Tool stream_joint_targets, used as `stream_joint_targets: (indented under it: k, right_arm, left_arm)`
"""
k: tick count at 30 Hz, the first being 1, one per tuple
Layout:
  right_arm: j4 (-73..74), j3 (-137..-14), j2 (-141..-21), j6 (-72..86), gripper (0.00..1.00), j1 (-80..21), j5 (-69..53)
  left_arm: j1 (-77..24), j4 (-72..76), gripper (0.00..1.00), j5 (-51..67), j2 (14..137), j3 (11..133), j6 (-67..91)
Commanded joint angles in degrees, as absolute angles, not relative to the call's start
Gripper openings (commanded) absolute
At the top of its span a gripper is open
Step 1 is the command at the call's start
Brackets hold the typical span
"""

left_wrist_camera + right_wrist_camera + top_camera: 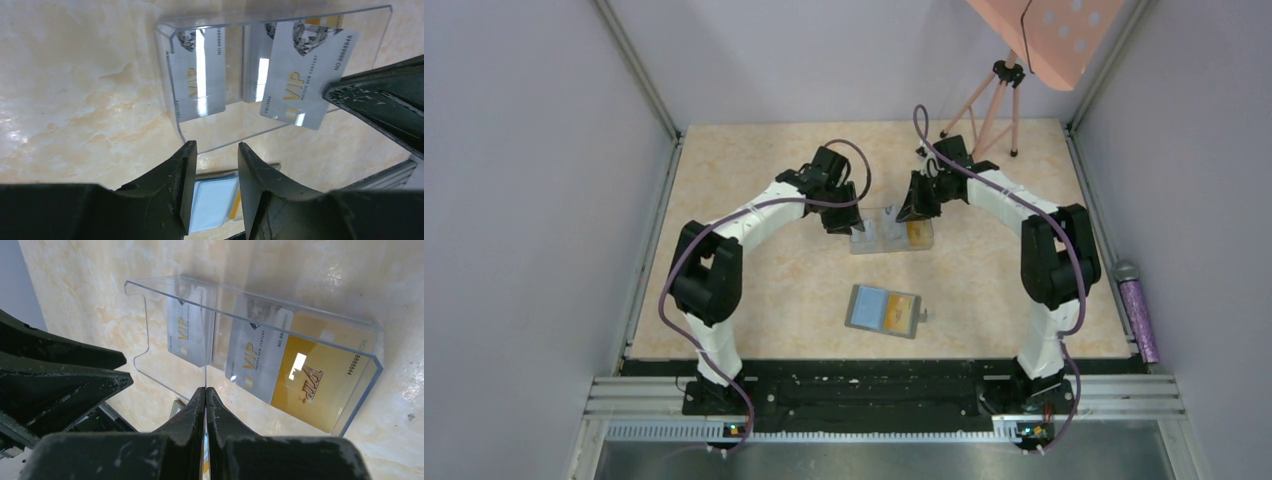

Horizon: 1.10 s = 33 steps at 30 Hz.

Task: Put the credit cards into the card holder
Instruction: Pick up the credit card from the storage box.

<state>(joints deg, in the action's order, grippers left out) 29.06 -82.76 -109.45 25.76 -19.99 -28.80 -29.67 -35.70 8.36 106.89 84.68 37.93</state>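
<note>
Gripping a grey card (305, 65), right gripper (205, 390) clamps; left gripper (217, 147) ajar.

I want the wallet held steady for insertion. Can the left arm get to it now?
Probably yes. The wallet lies open on the table with nothing over it, and the left gripper, open and empty, hovers by the box.

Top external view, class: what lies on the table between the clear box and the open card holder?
Nothing: between clear box and card holder only bare tabletop shows, top external view.
</note>
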Motion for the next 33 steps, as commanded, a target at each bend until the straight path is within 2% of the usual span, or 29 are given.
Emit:
stream_joint_targets:
  k: [1, 3, 7, 11, 14, 21, 23, 28, 33]
  right_arm:
    - [27.28, -81.99, -108.52, 25.21, 0.0, -19.67, -26.89]
    - [26.7, -81.74, -109.11, 25.49, 0.0, -19.65, -26.73]
    - [26.5, -81.9, -108.45, 25.63, 0.0, -19.65, -26.63]
    - [26.32, -82.73, -106.5, 26.25, 0.0, -19.64, -26.72]
    - [26.37, -83.78, -105.06, 26.99, 0.0, -19.68, -26.81]
    - [27.77, -86.85, -102.35, 28.62, 0.0, -19.66, -27.58]
    - [27.7, -87.07, -101.49, 29.2, 0.0, -19.56, -27.98]
    - [27.77, -87.31, -99.6, 30.59, 0.0, -19.1, -30.19]
    - [27.22, -86.37, -97.3, 32.41, 0.0, -18.17, -33.94]
  left_arm:
    - [-29.42, -28.88, 0.42, 14.92, 105.83, 84.47, 40.31]
    - [-29.48, -28.76, 0.38, 15.24, 108.61, 86.28, 40.47]
    - [-29.89, -32.03, 0.21, 14.89, 113.98, 93.34, 39.24]
    - [-29.98, -32.64, 0.17, 14.54, 114.47, 95.1, 38.73]
    - [-29.81, -31.43, 0.18, 14.17, 111.76, 93.49, 38.85]
    - [-26.9, -20.02, 0.37, 18.6, 102.42, 82.45, 43.65]
    - [-26.11, -16.62, 0.4, 20.39, 100.4, 79.52, 44.72]
    - [-25.22, -10.01, 0.42, 24.64, 96.29, 75.42, 46.06]
    - [-24.14, 3.24, 0.42, 32.06, 94.16, 70.16, 51.72]
